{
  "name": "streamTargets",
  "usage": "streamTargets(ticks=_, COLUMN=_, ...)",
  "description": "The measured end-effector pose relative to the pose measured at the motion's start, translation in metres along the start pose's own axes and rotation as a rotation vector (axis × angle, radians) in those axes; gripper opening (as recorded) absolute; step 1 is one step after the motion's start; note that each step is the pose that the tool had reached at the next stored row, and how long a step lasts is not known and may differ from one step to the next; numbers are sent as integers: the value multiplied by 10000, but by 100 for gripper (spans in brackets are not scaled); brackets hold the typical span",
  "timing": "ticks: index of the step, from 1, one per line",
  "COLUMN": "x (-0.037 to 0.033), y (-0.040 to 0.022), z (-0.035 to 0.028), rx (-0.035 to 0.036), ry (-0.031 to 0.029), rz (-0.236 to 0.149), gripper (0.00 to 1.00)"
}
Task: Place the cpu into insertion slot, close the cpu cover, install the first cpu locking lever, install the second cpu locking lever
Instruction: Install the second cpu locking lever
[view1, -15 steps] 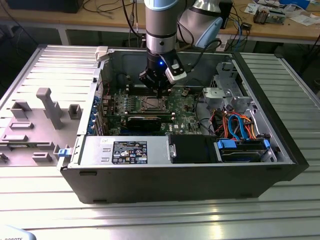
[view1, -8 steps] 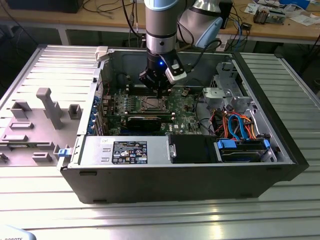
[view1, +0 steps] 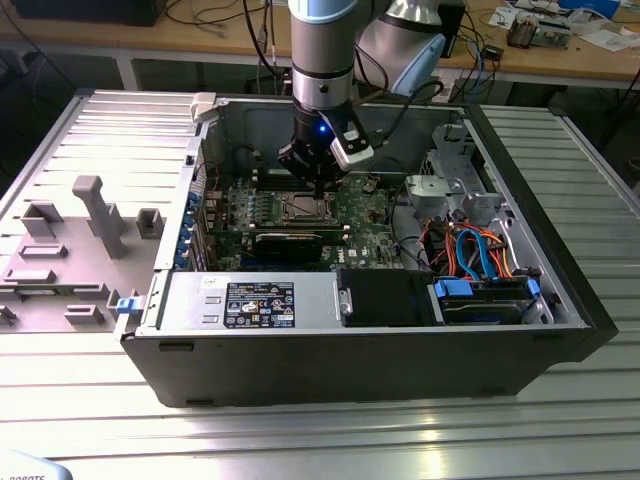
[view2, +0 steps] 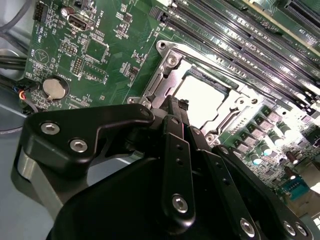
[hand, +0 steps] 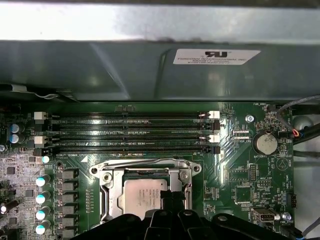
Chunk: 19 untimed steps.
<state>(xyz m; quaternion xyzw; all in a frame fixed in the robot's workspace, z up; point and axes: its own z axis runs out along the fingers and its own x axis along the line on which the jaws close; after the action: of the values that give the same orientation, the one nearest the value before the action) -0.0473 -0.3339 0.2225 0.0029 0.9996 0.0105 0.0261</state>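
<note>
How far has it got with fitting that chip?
The small silvery square chip already lies in its metal-rimmed socket, with the silvery frame cover closed over it. The black hand is down at the socket's edge. Whether either locking lever is fastened, I cannot tell.

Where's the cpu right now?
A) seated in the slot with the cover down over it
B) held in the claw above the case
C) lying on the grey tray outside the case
A: the cpu sits in the slot, framed by the cover, with the claw at its edge.
</note>
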Motion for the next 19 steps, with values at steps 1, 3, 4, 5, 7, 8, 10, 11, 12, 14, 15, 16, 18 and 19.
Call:
streamTargets(ticks=1, x=0, y=0, z=0, rx=1, ry=0, rz=1, gripper=11)
streamTargets(ticks=3, x=0, y=-2, z=-1, rx=1, ry=1, rz=-1, gripper=11)
streamTargets(ticks=4, x=0, y=-2, z=-1, rx=2, ry=2, rz=-1, gripper=11)
streamTargets(ticks=5, x=0, y=-2, z=-4, rx=2, ry=2, rz=-1, gripper=11)
streamTargets(ticks=7, x=-2, y=-1, z=-26, rx=2, ry=17, rz=-2, gripper=11)
streamTargets(ticks=8, x=-3, y=-1, z=-49, rx=2, ry=32, rz=-1, gripper=11)
streamTargets(ticks=10, x=-5, y=0, z=-100, rx=1, ry=49, rz=0, gripper=11)
streamTargets(ticks=11, x=-7, y=1, z=-127, rx=3, ry=58, rz=0, gripper=11)
streamTargets(ticks=12, x=-7, y=1, z=-144, rx=3, ry=62, rz=0, gripper=11)
streamTargets(ticks=14, x=-8, y=2, z=-156, rx=0, ry=73, rz=0, gripper=11)
streamTargets(ticks=15, x=-8, y=1, z=-156, rx=0, ry=80, rz=0, gripper=11)
streamTargets(ticks=16, x=-8, y=1, z=-156, rx=1, ry=87, rz=0, gripper=11)
streamTargets(ticks=18, x=-9, y=0, z=-157, rx=5, ry=135, rz=-1, gripper=11)
streamTargets(ticks=19, x=-8, y=0, z=-157, rx=4, ry=170, rz=2, gripper=11)
